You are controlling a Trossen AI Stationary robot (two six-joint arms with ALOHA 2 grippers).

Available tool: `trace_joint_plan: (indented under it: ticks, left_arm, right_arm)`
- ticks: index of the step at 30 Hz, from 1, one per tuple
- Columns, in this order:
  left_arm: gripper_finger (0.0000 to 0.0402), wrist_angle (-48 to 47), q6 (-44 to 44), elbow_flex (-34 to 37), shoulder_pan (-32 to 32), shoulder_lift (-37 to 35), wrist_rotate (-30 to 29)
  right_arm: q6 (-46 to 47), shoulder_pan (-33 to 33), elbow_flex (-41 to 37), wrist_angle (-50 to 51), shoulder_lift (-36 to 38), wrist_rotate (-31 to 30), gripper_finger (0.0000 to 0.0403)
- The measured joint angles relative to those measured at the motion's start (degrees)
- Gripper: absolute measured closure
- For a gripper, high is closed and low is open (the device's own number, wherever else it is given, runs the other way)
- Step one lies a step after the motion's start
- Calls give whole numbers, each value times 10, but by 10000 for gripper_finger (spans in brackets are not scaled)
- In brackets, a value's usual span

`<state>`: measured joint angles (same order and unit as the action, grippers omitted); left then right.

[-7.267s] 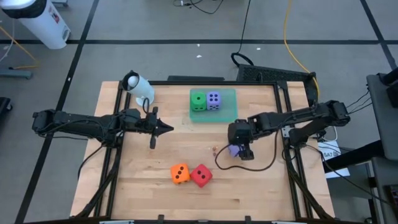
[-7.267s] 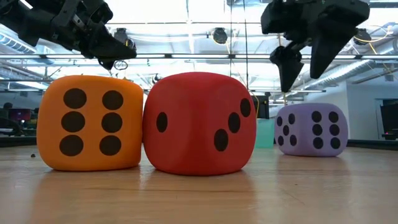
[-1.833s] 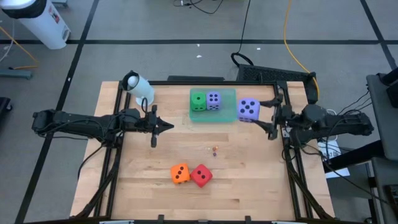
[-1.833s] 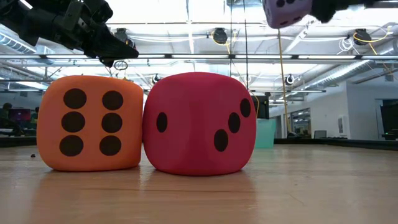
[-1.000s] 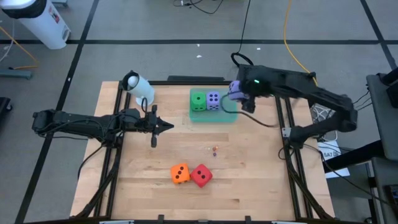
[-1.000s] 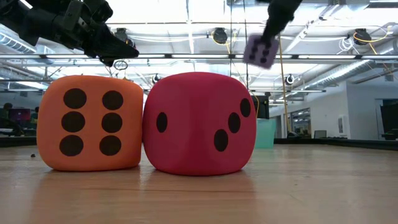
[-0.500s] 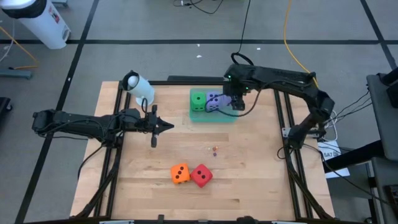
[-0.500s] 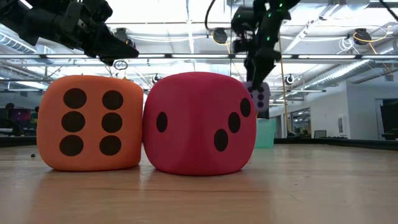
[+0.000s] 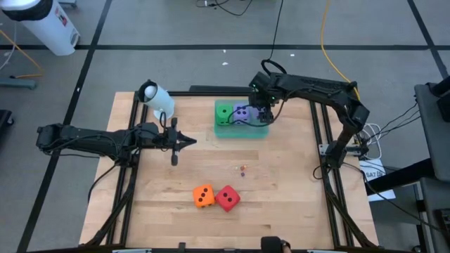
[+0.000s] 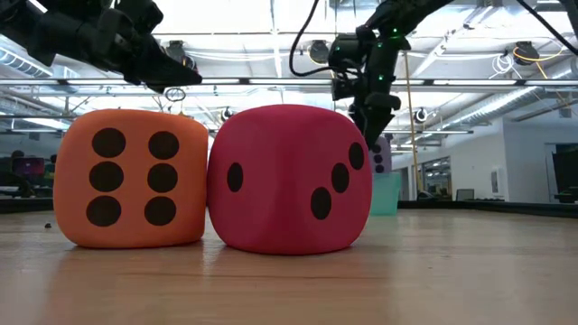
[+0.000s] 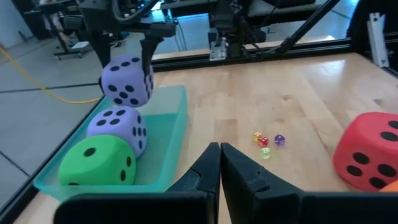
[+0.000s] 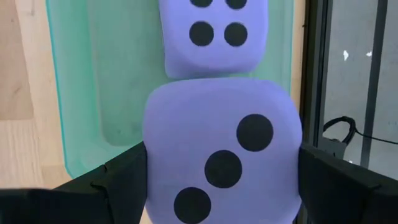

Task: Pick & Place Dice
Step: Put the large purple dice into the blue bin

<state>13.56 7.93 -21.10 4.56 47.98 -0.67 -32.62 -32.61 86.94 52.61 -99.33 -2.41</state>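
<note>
left arm: high over table's left-centre, fingers (image 11: 219,163) together | right arm: reaching to far edge, fingers (image 12: 127,177) spread

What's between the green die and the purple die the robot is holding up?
The other purple die sits in the tray between the green die and the held purple die, seen in the left wrist view.

A light wooden table (image 9: 281,204) fills the middle of the overhead frame. A shallow teal tray (image 9: 259,131) lies on it at upper centre. An orange die (image 9: 203,196) and a red die (image 9: 228,199) sit touching at lower centre. A few tiny coloured dice (image 9: 243,169) lie between tray and pair.
</note>
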Motion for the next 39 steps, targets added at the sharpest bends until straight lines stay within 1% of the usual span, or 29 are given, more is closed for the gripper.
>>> trace_joint_plan:
  ticks: [5,9,16,21,33,39]
  left_arm:
    - [380,0,14,0,0,0,-10]
    - [380,0,27,0,0,0,-13]
    - [380,0,27,0,0,0,-14]
    - [380,0,28,0,0,0,-15]
    - [380,-13,28,0,0,0,-15]
    - [380,-15,28,0,0,0,-15]
  right_arm:
    - [2,4,-2,-34,14,16,78]
    - [2,5,-2,-39,22,29,78]
    - [-16,4,-2,-64,22,31,78]
    - [-15,-3,-2,-82,22,70,78]
    - [-9,-12,-2,-49,22,70,82]
    - [2,-12,-46,-100,25,74,82]
